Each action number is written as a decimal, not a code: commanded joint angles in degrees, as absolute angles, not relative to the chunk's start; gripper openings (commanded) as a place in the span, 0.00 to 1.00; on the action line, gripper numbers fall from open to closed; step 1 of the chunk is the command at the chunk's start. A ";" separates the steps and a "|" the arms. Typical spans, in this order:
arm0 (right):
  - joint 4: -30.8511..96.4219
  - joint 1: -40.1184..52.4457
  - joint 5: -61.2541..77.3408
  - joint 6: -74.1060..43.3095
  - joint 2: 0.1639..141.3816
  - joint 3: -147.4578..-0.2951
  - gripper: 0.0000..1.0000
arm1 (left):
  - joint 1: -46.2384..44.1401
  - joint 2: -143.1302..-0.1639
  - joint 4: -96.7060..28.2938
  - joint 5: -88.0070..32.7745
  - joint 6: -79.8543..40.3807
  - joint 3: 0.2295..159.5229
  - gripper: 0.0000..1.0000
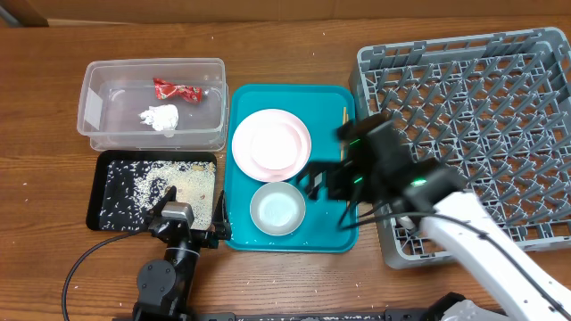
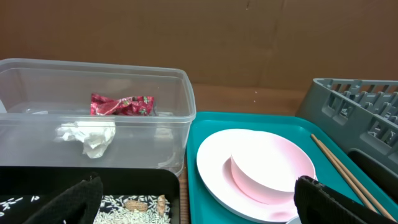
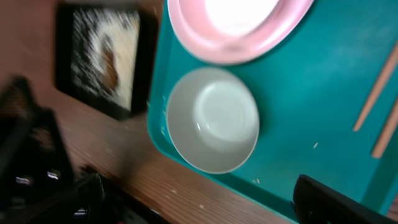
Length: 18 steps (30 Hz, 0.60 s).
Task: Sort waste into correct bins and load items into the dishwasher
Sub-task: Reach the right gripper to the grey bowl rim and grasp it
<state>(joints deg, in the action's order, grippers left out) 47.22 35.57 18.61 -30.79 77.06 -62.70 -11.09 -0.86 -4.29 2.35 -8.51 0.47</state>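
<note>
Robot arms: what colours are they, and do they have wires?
The right arm has a white tube section, then a chunky black wrist with small green lights. The left arm is black with round joints, a grey block on top and a black cable looping away. Its fingers are black.

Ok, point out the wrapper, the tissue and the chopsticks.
wrapper (image 2: 121, 104), left wrist view, crumpled middle.
tissue (image 2: 87, 135), left wrist view, its middle.
chopsticks (image 2: 336, 162), left wrist view, shaft of one stick.
</note>
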 commanded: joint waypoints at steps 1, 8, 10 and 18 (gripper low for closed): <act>48.73 44.62 0.99 -29.56 80.77 -63.96 1.00 | -10.50 -0.36 -4.12 2.98 -7.46 0.27 1.00; 45.23 47.79 -4.23 -23.53 87.94 -63.96 0.91 | -10.50 -0.36 -4.12 2.98 -7.46 0.27 1.00; 43.88 47.79 -2.57 -20.47 90.67 -63.96 0.86 | -10.50 -0.36 -4.12 2.98 -7.46 0.27 1.00; 42.89 47.44 -2.35 -19.40 99.42 -63.99 0.54 | -10.50 -0.36 -4.12 2.98 -7.46 0.27 1.00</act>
<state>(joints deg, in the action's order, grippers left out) 43.42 47.70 -1.74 -20.93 97.32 -62.70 -11.09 -0.86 -4.27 2.35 -8.51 0.47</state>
